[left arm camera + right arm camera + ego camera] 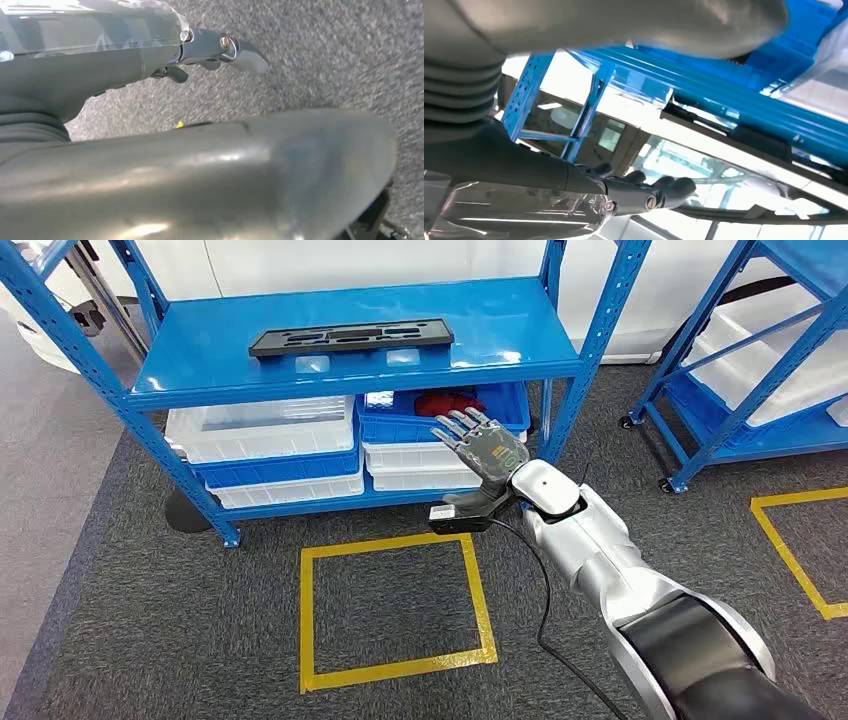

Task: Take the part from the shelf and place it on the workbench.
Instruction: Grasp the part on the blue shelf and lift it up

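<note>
grey carpet (120, 620) covers the floor in our head view, with a yellow tape square (395, 610) marked on it in front of a blue metal shelf (360, 355). the part (350, 339), a long flat black piece with cut-outs, lies on the shelf's top board, around its middle from front to back and lengthwise along it, with nothing touching it. under that board we see white bins (265, 445) stacked on the left and a blue bin (445, 412) with something red in it on more white bins on the right. a second blue rack (740, 370) stands well apart on the right, with another strip of yellow tape (795, 540) on the carpet before it. our right hand (480, 445) is raised in front of the lower bins, below the top board and to the right of the part, its fingers (462, 424) spread and straight, holding nothing. in our left wrist view the left hand (220, 50) hangs over grey carpet; its fingers (245, 55) hold nothing that we can see, but we cannot tell whether they are apart or curled. in our right wrist view the right hand's dark fingers (664, 187) lie extended side by side with nothing between them, against blue shelf rails (734, 100) and a bright background, much of it blurred.
</note>
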Controlling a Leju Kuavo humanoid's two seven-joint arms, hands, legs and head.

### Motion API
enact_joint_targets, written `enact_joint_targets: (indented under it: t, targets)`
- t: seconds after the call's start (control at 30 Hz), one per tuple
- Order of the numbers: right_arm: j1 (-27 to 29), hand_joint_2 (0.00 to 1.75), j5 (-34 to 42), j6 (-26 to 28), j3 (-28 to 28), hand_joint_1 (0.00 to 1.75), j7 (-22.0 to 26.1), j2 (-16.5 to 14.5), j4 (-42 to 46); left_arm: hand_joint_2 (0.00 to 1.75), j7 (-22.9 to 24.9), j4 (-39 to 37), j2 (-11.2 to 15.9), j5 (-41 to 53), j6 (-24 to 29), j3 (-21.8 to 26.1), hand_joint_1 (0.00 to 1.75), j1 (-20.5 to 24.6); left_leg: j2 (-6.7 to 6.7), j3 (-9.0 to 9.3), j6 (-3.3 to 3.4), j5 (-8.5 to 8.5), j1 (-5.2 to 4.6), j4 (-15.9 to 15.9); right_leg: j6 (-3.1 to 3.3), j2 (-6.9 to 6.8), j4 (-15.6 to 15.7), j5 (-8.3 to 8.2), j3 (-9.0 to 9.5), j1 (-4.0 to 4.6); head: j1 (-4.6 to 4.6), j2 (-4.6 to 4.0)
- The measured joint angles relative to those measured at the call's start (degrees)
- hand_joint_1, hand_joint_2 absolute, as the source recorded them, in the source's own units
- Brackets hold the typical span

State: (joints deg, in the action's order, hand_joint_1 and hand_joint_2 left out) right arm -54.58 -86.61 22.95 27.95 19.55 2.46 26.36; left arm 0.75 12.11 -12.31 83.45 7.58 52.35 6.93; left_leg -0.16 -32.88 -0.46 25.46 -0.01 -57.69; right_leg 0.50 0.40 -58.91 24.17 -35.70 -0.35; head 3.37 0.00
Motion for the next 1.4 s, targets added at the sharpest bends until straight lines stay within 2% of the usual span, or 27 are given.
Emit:
enact_joint_targets:
  t: [0.07,0.1,0.13,0.2,0.23,0.27,0.3,0.37,0.4,0.47,0.57,0.63,0.7,0.73,0.77,0.8,0.87,0.93,1.0,1.1,1.13,1.2,1.23,1.27,1.3,1.33,1.4]
  targets:
    - [-0.18,0.0,0.42,-0.01,0.45,0.0,0.19,0.04,0.27,0.0,0.01,0.0,0.01,-0.01,0.14,0.0,0.0,-0.04,0.0,-0.31,-0.34,0.67,0.08,-0.81,0.36,-0.04,0.26,-0.11,0.16,-0.2,0.01,0.0]
    - [-0.36,0.0,0.87,-0.02,0.9,0.0,0.36,0.07,0.5,0.0,0.01,0.0,0.01,-0.03,0.29,0.01,0.0,-0.06,0.0,-1.01,-0.65,1.72,0.14,-2.44,0.67,-0.06,0.43,-0.17,0.25,-0.32,0.01,0.0]
    - [-0.52,0.0,1.33,-0.01,1.32,0.0,0.56,0.07,0.69,0.0,0.01,0.0,0.01,-0.06,0.44,0.02,0.0,-0.07,0.01,-2.25,-0.92,3.22,0.26,-5.18,0.9,-0.08,0.52,-0.19,0.34,-0.39,0.02,0.0]
    - [-0.61,0.0,2.39,0.04,2.11,0.0,0.87,0.05,0.83,0.0,-0.01,0.0,0.0,-0.16,0.76,0.07,0.0,-0.09,0.02,-6.0,-1.29,6.48,0.4,-12.83,1.11,-0.09,0.49,-0.12,0.37,-0.34,0.02,0.0]
    - [-0.53,0.0,3.06,0.1,2.45,0.0,0.97,0.05,0.83,0.0,-0.07,0.0,0.0,-0.28,0.96,0.11,0.0,-0.14,0.02,-7.55,-1.37,7.11,0.44,-15.62,1.13,-0.1,0.47,-0.07,0.39,-0.31,0.02,0.0]
    - [-0.45,0.0,3.89,0.24,2.77,0.0,1.0,0.04,0.83,0.0,-0.19,0.0,0.01,-0.45,1.24,0.18,0.0,-0.19,0.02,-8.25,-1.37,6.65,0.45,-16.49,1.12,-0.11,0.45,-0.02,0.44,-0.29,0.02,0.0]
    - [-0.43,0.0,4.78,0.39,3.04,0.0,0.96,0.03,0.83,0.0,-0.34,0.0,0.01,-0.61,1.55,0.28,0.0,-0.24,0.02,-7.82,-1.25,5.08,0.46,-15.01,1.07,-0.1,0.43,0.04,0.52,-0.27,0.02,0.0]
    - [-0.57,0.0,6.24,0.68,3.42,0.0,0.76,-0.03,0.89,0.0,-0.68,0.0,0.03,-0.88,2.12,0.5,0.0,-0.21,0.03,-4.59,-0.66,0.75,0.38,-7.35,0.91,-0.06,0.42,0.23,0.79,-0.24,0.02,0.0]
    - [-0.74,0.0,6.75,0.76,3.56,0.0,0.64,-0.09,0.95,0.0,-0.78,0.0,0.05,-1.0,2.33,0.61,0.0,-0.14,0.03,-2.98,-0.3,-0.6,0.26,-3.7,0.71,-0.03,0.39,0.3,0.83,-0.16,0.02,0.0]
    - [-1.05,0.0,7.56,0.86,3.81,0.0,0.34,-0.25,1.06,0.0,-0.87,0.0,0.09,-1.27,2.68,0.77,0.0,0.04,-0.01,-1.53,0.24,-1.24,-0.01,-0.29,0.15,-0.02,0.41,0.3,0.7,-0.05,0.02,0.0]
    - [-1.62,0.0,8.41,0.86,4.06,0.0,-0.31,-0.54,1.12,0.0,-0.86,0.0,0.11,-1.56,2.99,0.87,0.0,0.22,-0.13,-1.31,0.9,-1.49,0.21,0.35,-0.87,-0.1,0.1,0.67,0.54,-0.04,0.01,0.0]
    - [-2.37,0.0,8.75,0.85,4.19,0.0,-1.05,-0.73,1.15,0.0,-0.86,0.0,0.09,-1.69,3.07,0.93,0.0,0.44,-0.11,-1.06,1.39,-1.75,0.49,0.82,-1.3,-0.12,-3.69,2.98,-1.21,-0.03,0.01,0.0]
    - [-2.89,0.0,8.98,0.85,4.43,0.0,-1.93,-1.02,1.1,0.0,-0.78,0.0,0.09,-1.76,3.08,1.03,0.0,0.68,-0.1,-1.06,1.63,-1.71,0.4,0.82,-1.56,-0.12,-11.39,6.43,-5.03,-0.09,0.01,0.0]
    - [-2.95,0.0,9.08,0.85,4.54,0.0,-2.23,-1.14,1.06,0.0,-0.73,0.0,0.1,-1.79,3.08,1.07,0.0,0.73,-0.12,-1.05,1.7,-1.66,0.39,0.77,-1.68,-0.12,-14.6,7.36,-6.74,-0.16,0.0,0.0]
    - [-2.97,0.0,9.19,0.86,4.62,0.0,-2.44,-1.26,1.01,0.0,-0.67,0.0,0.1,-1.79,3.08,1.1,0.0,0.75,-0.16,-1.04,1.73,-1.59,0.38,0.69,-1.76,-0.13,-16.02,7.22,-7.63,-0.24,0.0,0.0]
    - [-3.02,0.0,9.31,0.86,4.65,0.0,-2.61,-1.33,0.97,0.0,-0.62,0.0,0.11,-1.78,3.06,1.12,0.0,0.75,-0.22,-1.0,1.7,-1.48,0.39,0.56,-1.78,-0.14,-15.05,5.95,-7.36,-0.35,0.0,0.0]
    - [-3.32,0.0,9.66,0.93,4.66,0.0,-2.82,-1.51,0.93,0.0,-0.5,0.0,0.11,-1.68,2.96,1.14,0.0,0.74,-0.35,-0.92,1.44,-1.05,0.4,0.1,-1.63,-0.23,-7.7,1.8,-4.14,-0.5,0.0,0.0]
    - [-3.58,0.0,10.06,1.21,4.66,0.0,-2.87,-1.71,0.89,0.0,-0.34,0.0,0.11,-1.51,2.8,1.14,0.0,0.79,-0.38,-1.06,0.93,-0.56,0.21,-0.48,-1.23,-0.31,-1.47,-0.38,-1.3,-0.37,0.0,0.0]
    - [-3.55,0.0,10.38,1.63,4.66,0.0,-2.8,-1.86,0.78,0.0,-0.2,0.0,0.11,-1.44,2.72,1.15,0.0,0.83,-0.37,-1.17,0.41,-0.37,0.06,-0.57,-0.71,-0.28,-0.32,-0.26,-0.8,-0.11,0.01,0.0]
    - [-3.52,0.0,10.59,2.24,4.66,0.0,-2.74,-1.92,0.66,0.0,-0.11,0.0,0.15,-1.44,2.77,1.16,0.0,0.81,-0.29,-1.34,-0.48,0.57,0.14,-1.48,0.26,-0.26,0.21,-0.36,-0.37,-0.35,0.02,0.0]
    - [-3.52,0.0,10.61,2.47,4.66,0.0,-2.74,-1.97,0.66,0.0,-0.08,0.0,0.17,-1.44,2.79,1.16,0.0,0.81,-0.26,-2.17,-0.8,1.73,0.21,-3.43,0.55,-0.27,0.43,-0.39,-0.15,-0.5,0.02,0.0]
    - [-3.33,0.0,10.61,2.79,4.67,0.0,-2.71,-2.08,0.61,0.0,0.02,0.0,0.18,-1.44,2.8,1.16,0.0,0.78,-0.2,-5.75,-1.32,5.01,0.44,-10.63,0.87,-0.28,0.49,-0.25,0.07,-0.52,0.02,0.0]
    - [-3.13,0.0,10.62,2.85,4.67,0.0,-2.69,-2.1,0.54,0.0,0.08,0.0,0.19,-1.44,2.8,1.16,0.0,0.73,-0.2,-7.74,-1.49,6.18,0.54,-14.26,0.93,-0.28,0.47,-0.17,0.11,-0.48,0.02,0.0]
    - [-2.88,0.0,10.63,2.89,4.68,0.0,-2.68,-2.12,0.46,0.0,0.13,0.0,0.19,-1.44,2.8,1.16,0.0,0.66,-0.2,-9.09,-1.59,6.4,0.6,-16.41,0.95,-0.28,0.45,-0.08,0.18,-0.45,0.02,0.0]
    - [-2.66,0.0,10.68,2.93,4.68,0.0,-2.68,-2.14,0.39,0.0,0.15,0.0,0.2,-1.44,2.8,1.17,0.0,0.58,-0.19,-9.31,-1.61,5.44,0.63,-16.22,0.91,-0.28,0.42,0.02,0.29,-0.44,0.02,0.0]
    - [-2.52,0.0,10.73,2.99,4.68,0.0,-2.68,-2.16,0.34,0.0,0.16,0.0,0.2,-1.45,2.8,1.18,0.0,0.53,-0.19,-8.39,-1.53,3.53,0.65,-13.77,0.84,-0.25,0.38,0.16,0.45,-0.45,0.02,0.0]
    - [-2.43,0.0,10.87,3.29,4.68,0.0,-2.68,-2.2,0.33,0.0,0.16,0.0,0.21,-1.46,2.8,1.2,0.0,0.52,-0.18,-4.69,-1.12,-0.51,0.57,-5.68,0.52,-0.2,0.3,0.5,0.83,-0.36,0.02,0.0]
